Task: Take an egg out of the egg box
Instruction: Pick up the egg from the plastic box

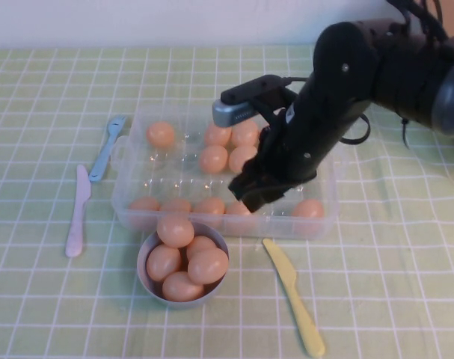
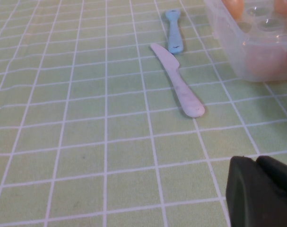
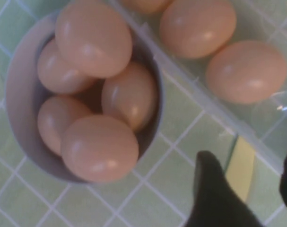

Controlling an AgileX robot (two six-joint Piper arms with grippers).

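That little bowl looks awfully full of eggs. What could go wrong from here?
The bowl holds five eggs heaped above its rim; the top egg sits high and could roll off if bumped or another is added. The right gripper, open with nothing between its fingers, hangs low over the egg box near its front row, so the arm might knock those eggs or the thin wall. The left gripper is parked over bare cloth near the pale knife, little risk there.

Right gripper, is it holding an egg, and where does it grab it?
No. The right gripper is open and empty over the near edge of the egg box. The left gripper is parked off to the side, holding nothing.
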